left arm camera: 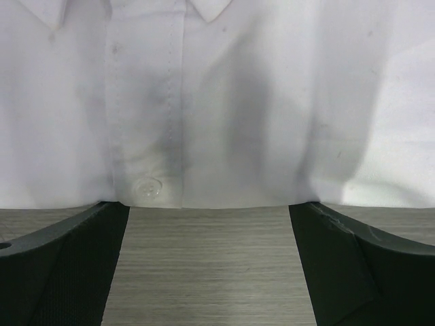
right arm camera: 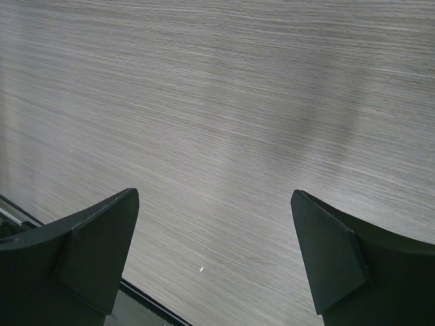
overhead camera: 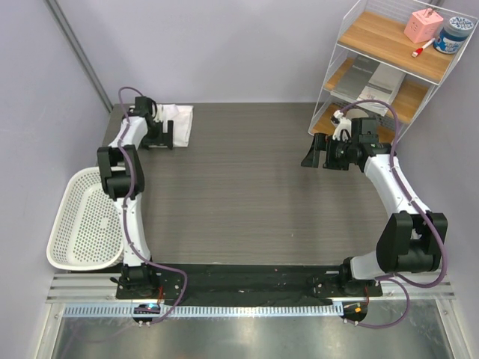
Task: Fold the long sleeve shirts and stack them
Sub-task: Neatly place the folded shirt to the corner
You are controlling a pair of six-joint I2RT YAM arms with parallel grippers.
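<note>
One folded white long sleeve shirt (overhead camera: 179, 120) lies at the far left of the table. In the left wrist view it (left arm camera: 224, 102) fills the upper part, with collar tips at the top and a buttoned placket. My left gripper (overhead camera: 165, 136) is open and empty. Its fingertips (left arm camera: 207, 207) rest low over the table, right at the shirt's near edge. My right gripper (overhead camera: 314, 153) is open and empty, held above bare table at the far right. In the right wrist view (right arm camera: 214, 197) mostly wood-grain table shows between its fingers.
A white perforated basket (overhead camera: 86, 221) hangs over the table's left edge beside the left arm. A wire-framed wooden shelf (overhead camera: 389, 67) stands at the back right, close behind the right arm. It holds grey-white booklets (overhead camera: 370, 75), a pink item (overhead camera: 423, 26) and a jar (overhead camera: 454, 35).
</note>
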